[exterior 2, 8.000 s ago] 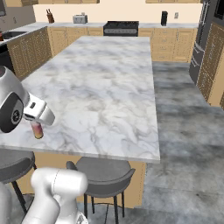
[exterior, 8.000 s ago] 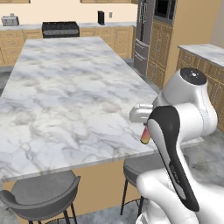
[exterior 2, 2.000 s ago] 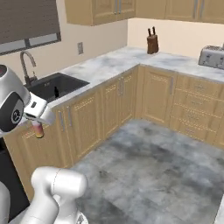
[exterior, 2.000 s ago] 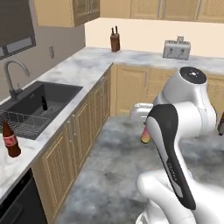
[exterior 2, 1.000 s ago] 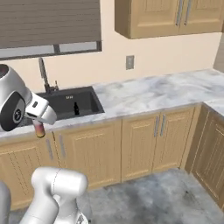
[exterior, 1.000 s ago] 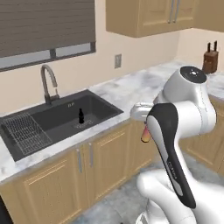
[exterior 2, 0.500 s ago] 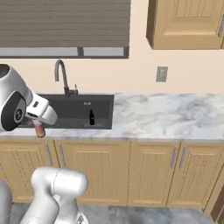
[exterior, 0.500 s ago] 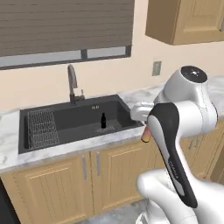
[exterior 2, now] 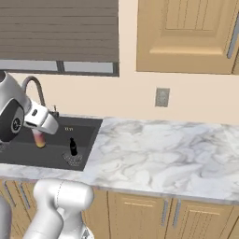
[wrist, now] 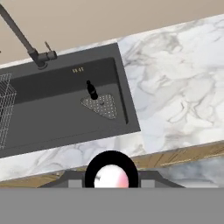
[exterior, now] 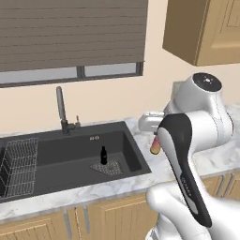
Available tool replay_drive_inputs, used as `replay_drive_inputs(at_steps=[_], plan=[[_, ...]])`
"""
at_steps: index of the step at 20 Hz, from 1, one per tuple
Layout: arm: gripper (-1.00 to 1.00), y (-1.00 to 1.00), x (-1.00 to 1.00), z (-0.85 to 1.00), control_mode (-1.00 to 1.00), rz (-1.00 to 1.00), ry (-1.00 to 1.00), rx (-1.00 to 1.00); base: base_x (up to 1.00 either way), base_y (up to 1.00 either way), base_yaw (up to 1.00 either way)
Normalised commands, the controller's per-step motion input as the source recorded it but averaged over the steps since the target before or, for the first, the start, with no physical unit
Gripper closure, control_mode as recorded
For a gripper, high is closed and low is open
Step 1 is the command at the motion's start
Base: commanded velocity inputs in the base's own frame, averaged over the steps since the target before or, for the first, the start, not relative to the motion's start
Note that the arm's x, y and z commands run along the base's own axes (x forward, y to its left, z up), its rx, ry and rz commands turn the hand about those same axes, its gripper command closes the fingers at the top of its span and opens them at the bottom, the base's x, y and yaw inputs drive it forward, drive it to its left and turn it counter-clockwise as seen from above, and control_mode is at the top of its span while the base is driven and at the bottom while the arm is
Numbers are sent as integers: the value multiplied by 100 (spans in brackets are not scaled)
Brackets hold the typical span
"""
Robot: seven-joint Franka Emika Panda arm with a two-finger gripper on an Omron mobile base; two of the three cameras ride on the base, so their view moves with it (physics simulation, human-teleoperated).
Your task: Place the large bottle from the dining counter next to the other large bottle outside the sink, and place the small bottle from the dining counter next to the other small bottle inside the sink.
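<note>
My gripper [exterior: 153,139] is shut on the small bottle [exterior: 154,147], a slim pink-to-orange one, which hangs upright at the front edge of the sink [exterior: 61,151]. From the right base the small bottle [exterior 2: 39,138] shows in front of the dark basin [exterior 2: 28,150]. In the hand view its black cap and pink body [wrist: 111,173] sit at the bottom. The other small bottle [exterior: 103,155] [exterior 2: 73,146] [wrist: 92,90], all dark, stands upright in the basin [wrist: 52,114] beside the drain. The large bottle, the other large bottle and the dining counter are out of view.
A curved grey tap [exterior: 60,105] [exterior 2: 35,86] rises behind the basin. A wire rack [exterior: 18,164] fills its left end. Marble counter [exterior 2: 158,149] stretches to the right, over wooden cabinet doors [exterior 2: 140,212]. A window blind and an upper cabinet [exterior: 206,28] hang above.
The whole picture has shifted as the base drove on: the sink has slid left and looms nearer. The small bottle stays in my shut gripper.
</note>
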Motion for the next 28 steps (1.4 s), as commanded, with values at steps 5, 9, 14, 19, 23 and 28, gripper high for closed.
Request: replay_drive_inputs(at_steps=[5, 9, 14, 19, 23, 28], plan=[[100, 0, 0, 0, 100, 0, 0, 0, 44, -7, 11], [100, 0, 0, 0, 100, 0, 0, 0, 2, 0, 6], [100, 0, 0, 0, 100, 0, 0, 0, 0, 0, 0], [100, 0, 0, 0, -100, 0, 0, 0, 0, 0, 0], [100, 23, 1, -7, -100, 0, -4, 1, 0, 0, 0], [100, 41, 4, -14, -100, 3, -4, 7, 0, 0, 0]])
